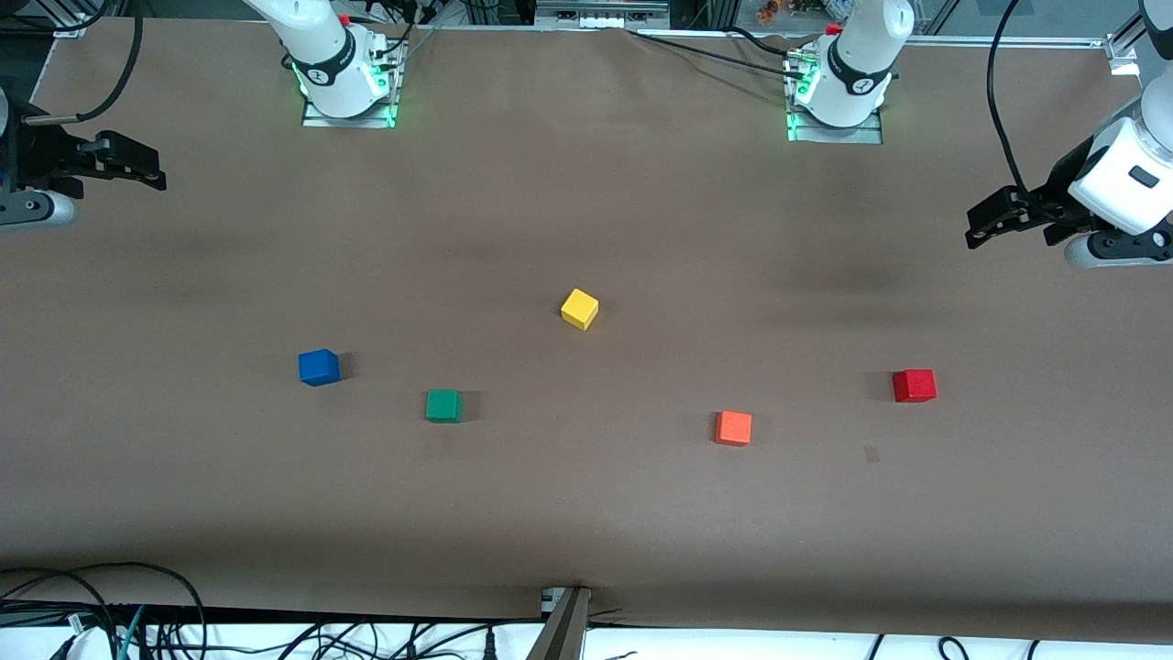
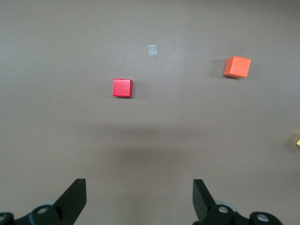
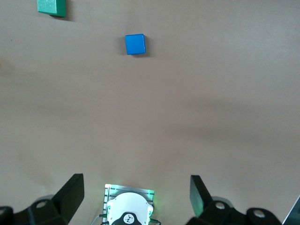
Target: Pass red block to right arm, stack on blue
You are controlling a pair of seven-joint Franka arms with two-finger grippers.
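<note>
I see the left hand (image 1: pixel 979 225) up over the desk (image 1: pixel 586 513) at the left arm's end, fingers spread apart and holding nothing. The right hand (image 1: pixel 151 170) hangs over the right arm's end, fingers apart too, also empty. The red block (image 1: pixel 915 385) sits on the desk toward the left arm's end, with the orange cube (image 1: pixel 733 428) near it, a bit closer to the front camera. The blue cube (image 1: pixel 319 367) lies toward the right arm's end (green cube (image 1: pixel 443 405) just beside it). A yellow cube (image 1: pixel 579 308) sits mid-desk, farther from the camera. A small pale tape patch (image 2: pixel 152 49) lies near the red block.
</note>
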